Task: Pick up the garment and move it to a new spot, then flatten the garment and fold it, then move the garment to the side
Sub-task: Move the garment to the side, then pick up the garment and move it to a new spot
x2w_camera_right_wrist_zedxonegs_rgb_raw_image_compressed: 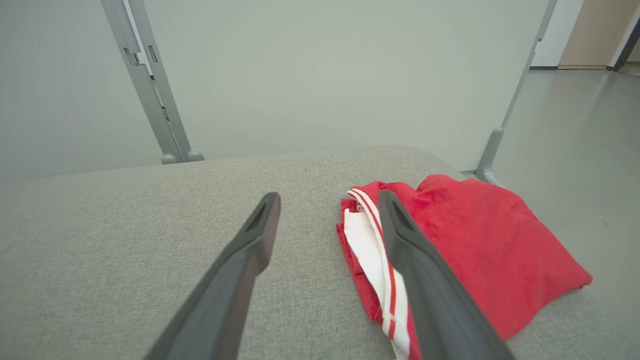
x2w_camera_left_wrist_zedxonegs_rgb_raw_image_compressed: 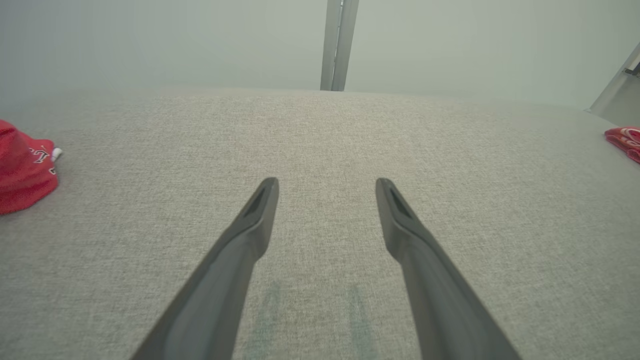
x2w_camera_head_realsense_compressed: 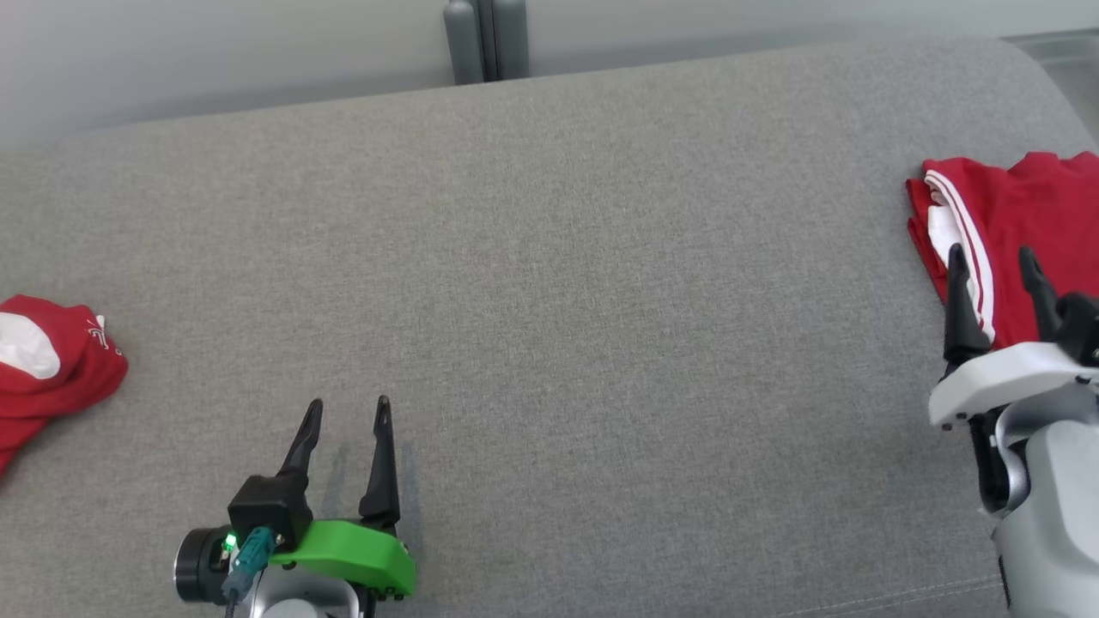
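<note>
Since a folded red garment lies at the far right edge of the grey cushioned surface, with the right hand poised at its near edge, fingers spread and empty, the set-aside step looks complete for that piece. The left hand, also spread and empty, sits low over bare fabric, and the next move likely calls for reaching left to the crumpled red garment. The right wrist view shows most of the folded piece with its white striped trim, while the head view crops it.
</note>
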`<state>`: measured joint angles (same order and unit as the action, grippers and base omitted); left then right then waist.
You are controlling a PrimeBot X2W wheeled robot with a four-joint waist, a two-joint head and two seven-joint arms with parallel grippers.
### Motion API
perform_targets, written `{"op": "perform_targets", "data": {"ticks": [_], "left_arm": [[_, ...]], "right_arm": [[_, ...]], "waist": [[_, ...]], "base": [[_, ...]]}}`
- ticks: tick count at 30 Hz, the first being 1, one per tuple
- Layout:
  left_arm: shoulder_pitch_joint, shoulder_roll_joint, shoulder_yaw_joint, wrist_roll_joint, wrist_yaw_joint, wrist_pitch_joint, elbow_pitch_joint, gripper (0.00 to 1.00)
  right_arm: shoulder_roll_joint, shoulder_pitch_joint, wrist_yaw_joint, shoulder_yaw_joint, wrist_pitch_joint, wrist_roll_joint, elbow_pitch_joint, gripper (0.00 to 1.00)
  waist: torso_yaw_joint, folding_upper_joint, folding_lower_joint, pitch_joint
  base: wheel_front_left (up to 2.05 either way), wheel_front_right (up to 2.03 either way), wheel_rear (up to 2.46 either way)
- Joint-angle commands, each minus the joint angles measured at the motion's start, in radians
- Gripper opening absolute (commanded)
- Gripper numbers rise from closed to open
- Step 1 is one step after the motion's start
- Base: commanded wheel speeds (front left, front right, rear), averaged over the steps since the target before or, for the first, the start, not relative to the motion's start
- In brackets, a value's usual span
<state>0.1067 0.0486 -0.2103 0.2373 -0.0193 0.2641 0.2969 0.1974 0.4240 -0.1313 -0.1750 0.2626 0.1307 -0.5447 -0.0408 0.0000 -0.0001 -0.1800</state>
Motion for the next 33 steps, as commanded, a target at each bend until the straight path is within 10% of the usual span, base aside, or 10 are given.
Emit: {"op": "perform_targets", "data": {"ticks": [1, 33], "left_arm": [[-0.029, 0.005, 0.019, 0.004, -0.008, 0.0, 0.01, 1.0], [-0.095, 0.004, 0.119, -0.006, -0.021, 0.0, 0.074, 1.0]], "right_arm": [[-0.015, -0.044, 0.001, 0.015, 0.003, 0.02, 0.025, 1.0], [-0.087, -0.319, 0.001, 0.247, 0.003, 0.05, 0.228, 1.0]], "waist": [[0.023, 0.0, 0.0001, 0.089], [0.103, 0.0, 0.0001, 0.184]], "base": [[0.0, 0.0, 0.0], [0.0, 0.0, 0.0]]}}
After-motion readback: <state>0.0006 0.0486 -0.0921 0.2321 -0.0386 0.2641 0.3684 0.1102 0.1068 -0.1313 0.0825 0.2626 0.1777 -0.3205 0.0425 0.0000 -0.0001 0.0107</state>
